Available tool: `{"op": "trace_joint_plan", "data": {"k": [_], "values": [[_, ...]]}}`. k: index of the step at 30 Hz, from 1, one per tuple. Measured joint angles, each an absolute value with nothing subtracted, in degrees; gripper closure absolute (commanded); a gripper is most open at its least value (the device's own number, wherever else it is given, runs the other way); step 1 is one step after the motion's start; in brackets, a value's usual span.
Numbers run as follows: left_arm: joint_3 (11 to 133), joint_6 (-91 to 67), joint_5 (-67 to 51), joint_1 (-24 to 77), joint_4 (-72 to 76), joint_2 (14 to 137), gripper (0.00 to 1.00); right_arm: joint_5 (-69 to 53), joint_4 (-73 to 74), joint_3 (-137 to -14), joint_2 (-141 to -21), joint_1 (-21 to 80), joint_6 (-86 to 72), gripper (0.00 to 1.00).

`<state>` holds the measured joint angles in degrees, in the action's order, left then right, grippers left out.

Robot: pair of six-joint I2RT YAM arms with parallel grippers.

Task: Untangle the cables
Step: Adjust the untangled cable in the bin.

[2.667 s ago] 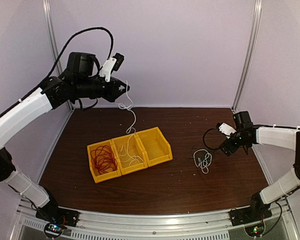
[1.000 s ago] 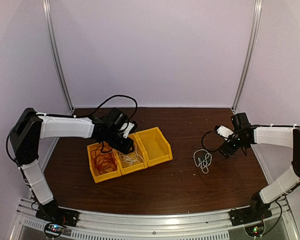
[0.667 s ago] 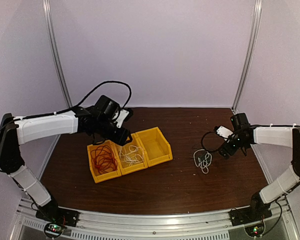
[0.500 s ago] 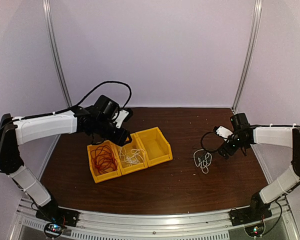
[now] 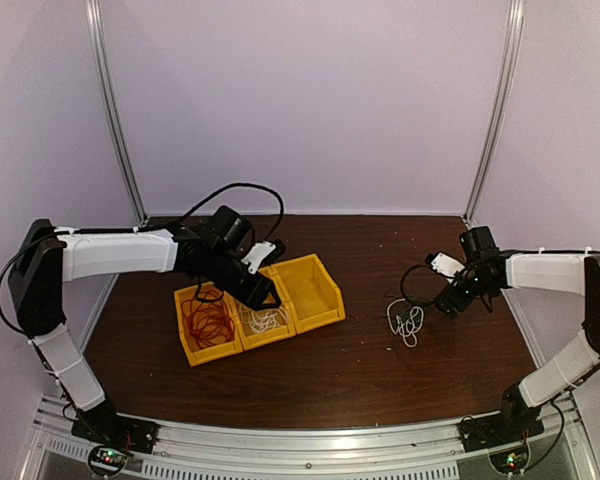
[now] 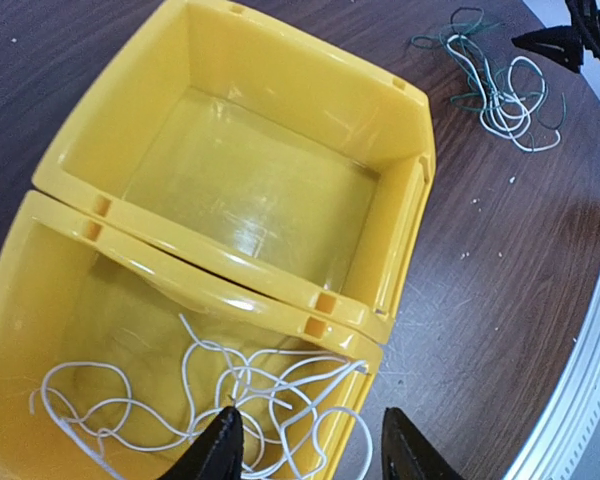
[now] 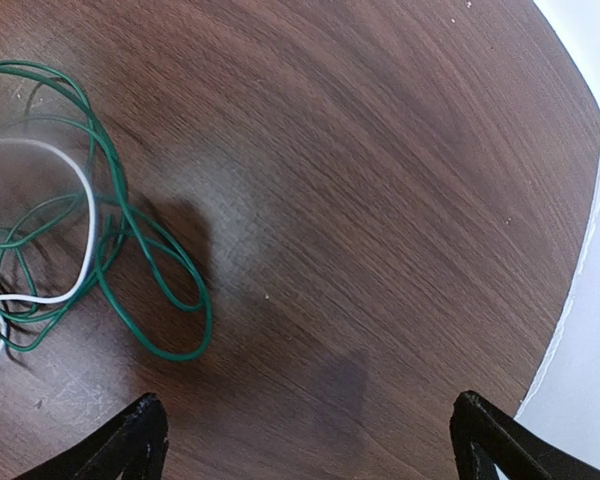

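Observation:
Four cables lie apart from the tangle or in it. A red cable [image 5: 208,322] is coiled in the left yellow bin. A white cable [image 6: 230,385] lies loose in the middle bin [image 6: 40,300], one loop spilling over its rim. A tangle of green and white cables [image 5: 407,322] rests on the table. My left gripper [image 6: 315,455] hovers open just above the white cable, holding nothing. My right gripper [image 7: 310,450] stands wide open over bare wood, with the green cable [image 7: 120,250] and a white strand [image 7: 75,190] to its left.
The right yellow bin [image 6: 270,190] holds nothing and touches the middle one. The three bins [image 5: 325,310] sit in a row left of centre on the brown table [image 5: 380,260]. The table's pale edge [image 7: 590,250] runs close on my right gripper's right.
My left arm came down from high up, where the white cable hung from it, to the middle bin. The cable now lies in that bin, released. The right arm stayed put.

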<state>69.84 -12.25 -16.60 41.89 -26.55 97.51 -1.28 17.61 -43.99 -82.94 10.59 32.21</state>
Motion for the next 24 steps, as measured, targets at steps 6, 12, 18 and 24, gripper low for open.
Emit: {"op": "trace_joint_plan", "data": {"k": [6, 12, 18, 24], "values": [[69.1, -12.1, -17.9, 42.9, -26.6, 99.7, 0.60, -1.3, 17.9, -44.0, -83.4, 10.6, 32.6, 0.00], [69.0, -11.9, -17.1, 42.9, -26.5, 101.1, 0.74, -1.3, 18.4, -44.0, -83.7, 10.6, 32.8, 0.00], [69.0, -11.7, -16.5, 42.9, -25.9, 103.9, 0.91, -1.3, 18.5, -44.0, -83.7, 10.6, 32.8, 0.00], [69.0, -11.6, -16.5, 42.9, -24.8, 104.0, 1.00, -1.3, 18.5, -44.0, -83.8, 10.6, 32.8, 0.00]]}}
